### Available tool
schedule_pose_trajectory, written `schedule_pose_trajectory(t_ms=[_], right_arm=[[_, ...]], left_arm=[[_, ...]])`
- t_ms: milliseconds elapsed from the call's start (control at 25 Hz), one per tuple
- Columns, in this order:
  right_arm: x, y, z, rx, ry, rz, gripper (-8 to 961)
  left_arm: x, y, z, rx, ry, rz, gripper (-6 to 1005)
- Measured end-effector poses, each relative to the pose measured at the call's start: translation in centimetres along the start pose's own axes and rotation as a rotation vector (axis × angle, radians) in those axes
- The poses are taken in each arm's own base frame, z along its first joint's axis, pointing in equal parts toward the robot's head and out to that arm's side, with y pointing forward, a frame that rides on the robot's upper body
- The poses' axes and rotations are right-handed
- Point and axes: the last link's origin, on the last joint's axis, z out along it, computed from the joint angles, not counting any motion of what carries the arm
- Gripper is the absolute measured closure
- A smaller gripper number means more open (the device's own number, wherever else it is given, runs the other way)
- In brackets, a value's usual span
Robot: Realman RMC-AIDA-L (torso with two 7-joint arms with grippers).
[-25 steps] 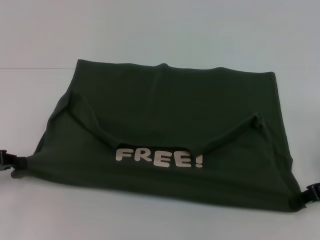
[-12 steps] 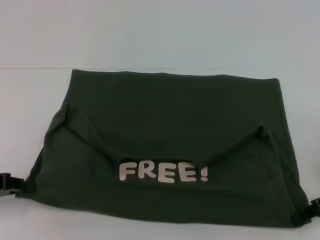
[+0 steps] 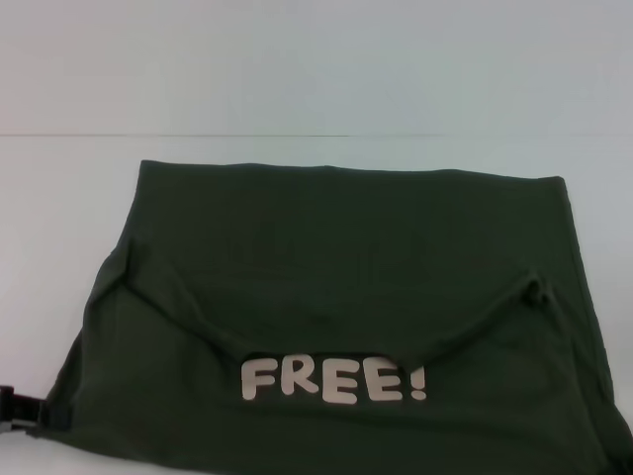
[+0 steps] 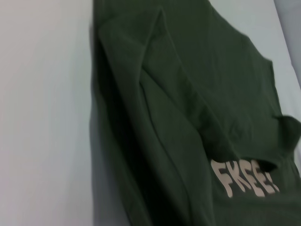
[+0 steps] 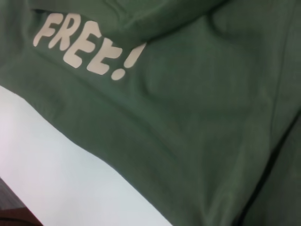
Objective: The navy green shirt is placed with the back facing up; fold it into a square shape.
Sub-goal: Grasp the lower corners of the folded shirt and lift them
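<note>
as shirt [image 3: 346, 287] drapes pale table [image 3: 59, 218], left tool [image 3: 20, 411] at its corner, grip state unclear.

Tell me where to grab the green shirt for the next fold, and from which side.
Judging from the head view, take the navy green shirt at its two near corners, beside the "FREE!" lettering, coming in from the outer sides. The left gripper already sits at the near left corner. The cloth there is already gathered in its closed jaws.
</note>
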Motion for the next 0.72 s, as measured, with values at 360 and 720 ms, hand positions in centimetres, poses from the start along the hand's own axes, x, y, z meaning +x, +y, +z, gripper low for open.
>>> schedule_pose_trajectory(t_ms=[360, 720], right_arm=[[1.7, 0.4, -0.2, -0.056, 0.053, -0.032, 937], [2.0, 0.4, 0.1, -0.061, 0.054, -0.024, 936]], left_arm=[[-1.4, 0.5, -0.3, -0.034, -0.102, -0.004, 975], [-1.8, 0.7, -0.4, -0.037, -0.150, 0.002, 973]])
